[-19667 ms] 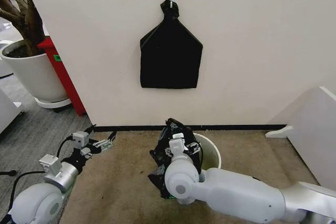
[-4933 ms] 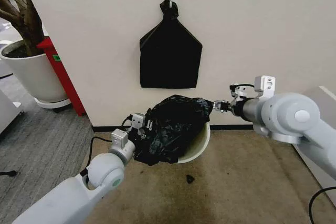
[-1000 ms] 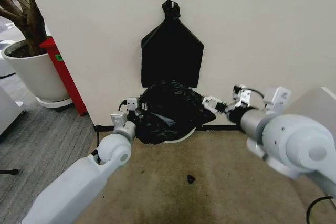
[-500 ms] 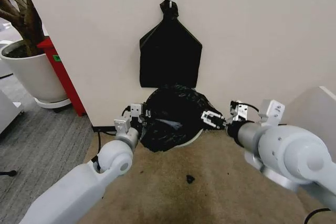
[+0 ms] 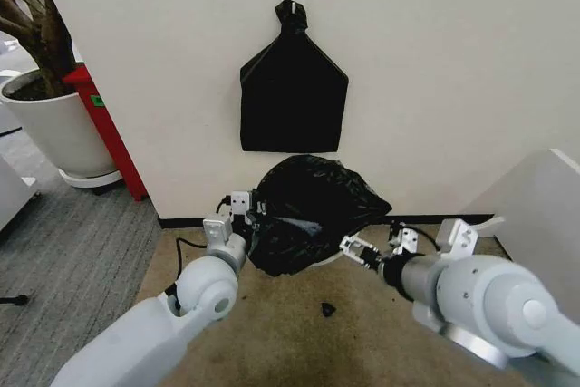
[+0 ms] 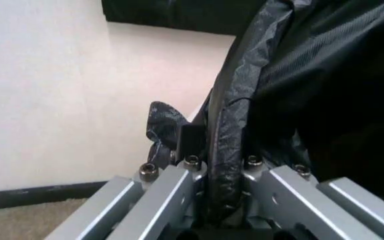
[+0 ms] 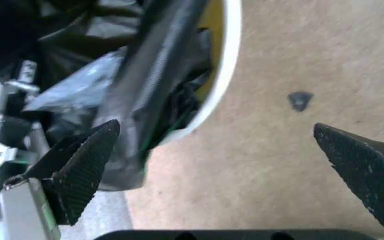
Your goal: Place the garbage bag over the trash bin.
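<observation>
The glossy black garbage bag (image 5: 308,206) bulges in front of the wall, draped over the trash bin, of which a sliver of cream rim (image 5: 332,257) peeks out below. In the right wrist view the bin's rim (image 7: 230,60) curves past crumpled bag (image 7: 155,70) that fills its mouth. My left gripper (image 5: 246,215) holds the bag's left side; in its wrist view the left gripper (image 6: 219,200) is shut on a fold of bag (image 6: 312,75). My right gripper (image 5: 358,249) hovers low at the bag's right, open, its fingers (image 7: 85,165) wide apart and empty.
A flat black knotted bundle (image 5: 294,88) hangs on the wall above. A white plant pot (image 5: 54,124) and a red panel (image 5: 104,124) stand at the left, a white board (image 5: 544,215) at the right. A small dark scrap (image 5: 328,309) lies on the carpet.
My right gripper is still open and has moved up. The bag and left gripper have sunk a little lower.
</observation>
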You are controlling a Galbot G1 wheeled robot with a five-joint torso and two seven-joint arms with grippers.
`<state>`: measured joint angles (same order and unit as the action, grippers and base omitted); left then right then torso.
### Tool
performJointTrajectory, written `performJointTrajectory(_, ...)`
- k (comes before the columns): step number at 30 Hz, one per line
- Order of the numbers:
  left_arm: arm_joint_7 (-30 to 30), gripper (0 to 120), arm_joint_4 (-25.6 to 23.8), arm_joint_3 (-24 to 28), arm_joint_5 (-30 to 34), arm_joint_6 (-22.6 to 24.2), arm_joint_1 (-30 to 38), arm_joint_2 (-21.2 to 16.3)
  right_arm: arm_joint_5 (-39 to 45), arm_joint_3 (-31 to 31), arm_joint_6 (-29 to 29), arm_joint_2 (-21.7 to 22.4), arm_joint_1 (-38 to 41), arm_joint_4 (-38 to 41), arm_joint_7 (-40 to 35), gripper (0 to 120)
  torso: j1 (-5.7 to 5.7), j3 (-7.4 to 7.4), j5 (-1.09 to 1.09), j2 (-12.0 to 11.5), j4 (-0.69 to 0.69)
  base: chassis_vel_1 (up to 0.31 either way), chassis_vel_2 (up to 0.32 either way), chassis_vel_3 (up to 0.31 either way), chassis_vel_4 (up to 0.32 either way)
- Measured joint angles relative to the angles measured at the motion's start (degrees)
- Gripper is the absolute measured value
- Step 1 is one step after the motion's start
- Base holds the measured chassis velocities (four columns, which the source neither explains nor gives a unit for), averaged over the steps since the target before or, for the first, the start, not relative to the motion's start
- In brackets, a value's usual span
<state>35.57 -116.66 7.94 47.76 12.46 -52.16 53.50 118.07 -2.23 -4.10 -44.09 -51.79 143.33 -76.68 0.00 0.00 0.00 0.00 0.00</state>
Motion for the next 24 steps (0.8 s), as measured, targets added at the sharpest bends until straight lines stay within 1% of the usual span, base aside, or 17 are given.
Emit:
performJointTrajectory(10, 0.1, 1, 1.4, 1.3, -2.5, -0.4, -1.2, 1.9, -1.0, 3.4, -0.2, -3.2, 2.6, -0.1, 1.5, 100, 0.00, 0.00, -0.01, 0.0, 0.01, 0.000, 0.000, 0.000, 0.000)
performJointTrajectory(16, -0.2, 1, 1.6, 1.7, -4.4, -0.6, -1.9, 3.2, -1.5, 4.4, -0.5, -6.1, 3.4, -0.1, -0.5, 100, 0.00, 0.00, 0.00, 0.0, 0.00, 0.000, 0.000, 0.000, 0.000)
performJointTrajectory(24, -1.4, 1, 1.9, 1.6, -6.3, -1.6, -1.6, 3.5, -2.7, 5.1, -0.2, -5.4, 1.4, -0.1, -4.2, 100, 0.00, 0.00, 0.00, 0.0, -0.01, 0.000, 0.000, 0.000, 0.000)
